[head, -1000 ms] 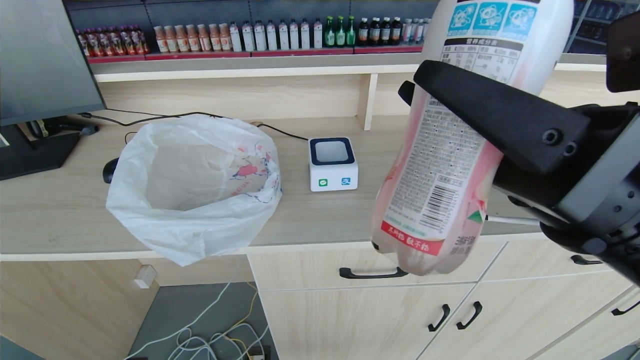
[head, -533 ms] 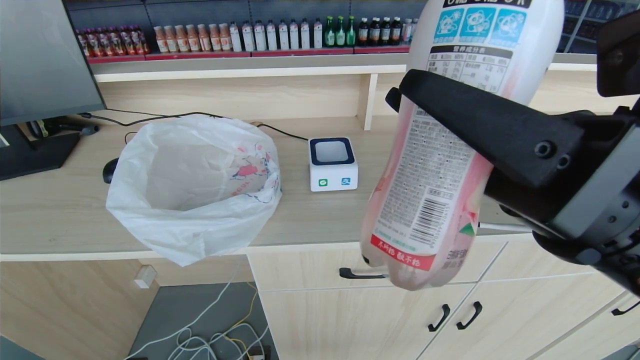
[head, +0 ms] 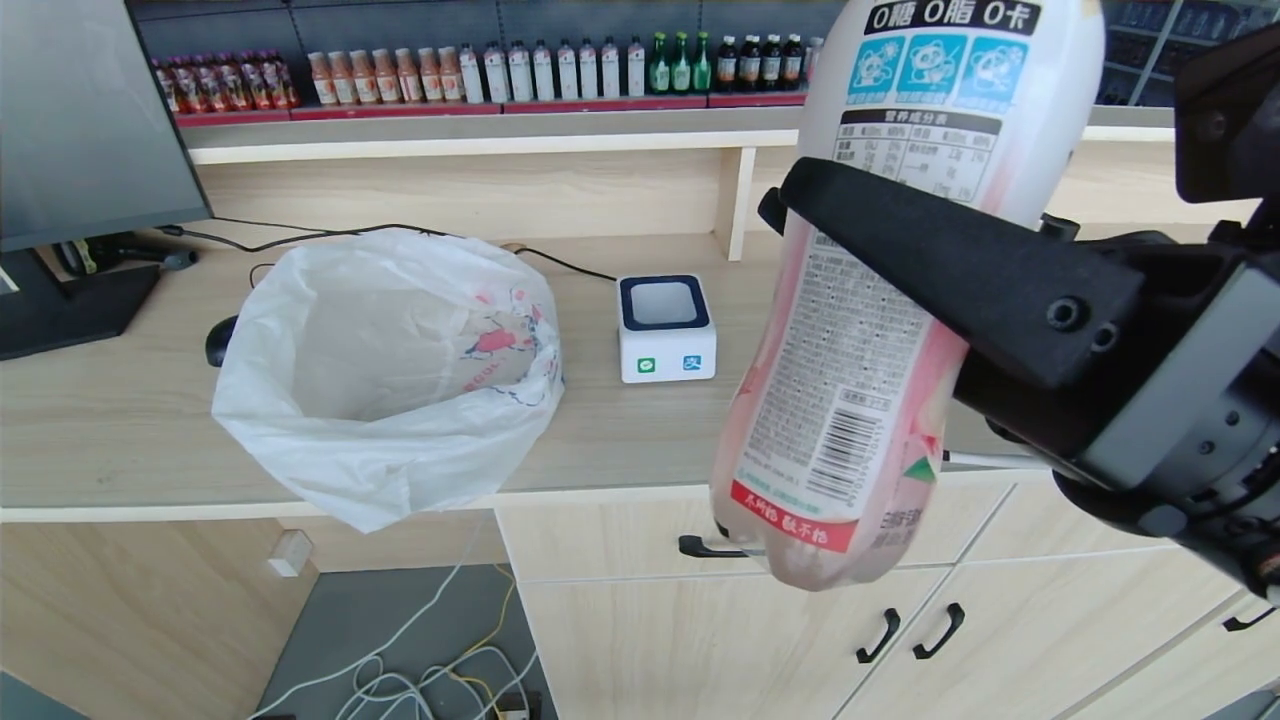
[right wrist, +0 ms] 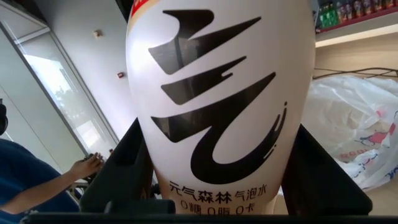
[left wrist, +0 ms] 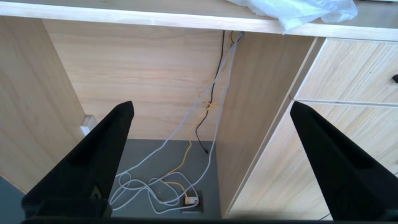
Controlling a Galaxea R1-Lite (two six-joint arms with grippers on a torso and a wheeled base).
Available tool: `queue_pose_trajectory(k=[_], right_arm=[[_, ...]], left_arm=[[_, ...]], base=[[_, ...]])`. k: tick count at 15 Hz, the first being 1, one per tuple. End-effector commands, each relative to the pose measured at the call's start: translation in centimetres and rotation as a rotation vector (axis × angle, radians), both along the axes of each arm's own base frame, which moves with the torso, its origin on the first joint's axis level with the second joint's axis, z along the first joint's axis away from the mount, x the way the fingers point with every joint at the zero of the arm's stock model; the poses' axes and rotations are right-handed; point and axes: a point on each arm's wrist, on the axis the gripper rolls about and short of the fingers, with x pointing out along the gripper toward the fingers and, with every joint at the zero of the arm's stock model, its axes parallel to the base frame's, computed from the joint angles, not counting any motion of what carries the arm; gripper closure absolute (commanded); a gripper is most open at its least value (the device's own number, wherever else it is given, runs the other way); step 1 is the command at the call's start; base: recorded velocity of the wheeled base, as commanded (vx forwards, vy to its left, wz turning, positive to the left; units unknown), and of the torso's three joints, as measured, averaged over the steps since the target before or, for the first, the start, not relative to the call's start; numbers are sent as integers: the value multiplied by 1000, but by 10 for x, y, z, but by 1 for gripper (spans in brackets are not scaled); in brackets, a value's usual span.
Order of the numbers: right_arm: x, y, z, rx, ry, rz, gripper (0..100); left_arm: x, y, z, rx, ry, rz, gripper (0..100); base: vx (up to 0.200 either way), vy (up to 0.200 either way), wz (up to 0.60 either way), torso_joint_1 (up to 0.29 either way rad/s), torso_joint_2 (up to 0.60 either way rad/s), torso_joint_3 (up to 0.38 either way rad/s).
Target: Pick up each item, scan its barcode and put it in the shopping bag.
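The bottle [head: 850, 400] hangs steeply tilted in my right tool [head: 785, 200], which clamps its middle, base lowest. Its barcode [head: 833, 455] faces my head camera. The scanner [head: 667, 328] stands on the bench [head: 120, 420] to the tool's left and lower, with the shopping bag [head: 300, 440] further left.

1. Light-wood counter [head: 120, 420], drawers with black handles under the front edge.
2. Left of middle: white plastic shopping bag [head: 390, 370], mouth open, sagging over the front edge.
3. Just beside it, apart: white scanner box [head: 667, 328], window facing up.
4. Behind the bag: black mouse [head: 220, 342], partly hidden.
5. Far left: dark monitor base [head: 60, 305]; black cable [head: 300, 235] along the back.
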Motion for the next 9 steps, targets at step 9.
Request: queue_pose_trajectory(k=[9], right_arm=[[4,3,-4,-29,-38,-34,100]], left_arm=[[0,0,0,-1,0,0,0]], base=[[0,0,0,0,0,0]])
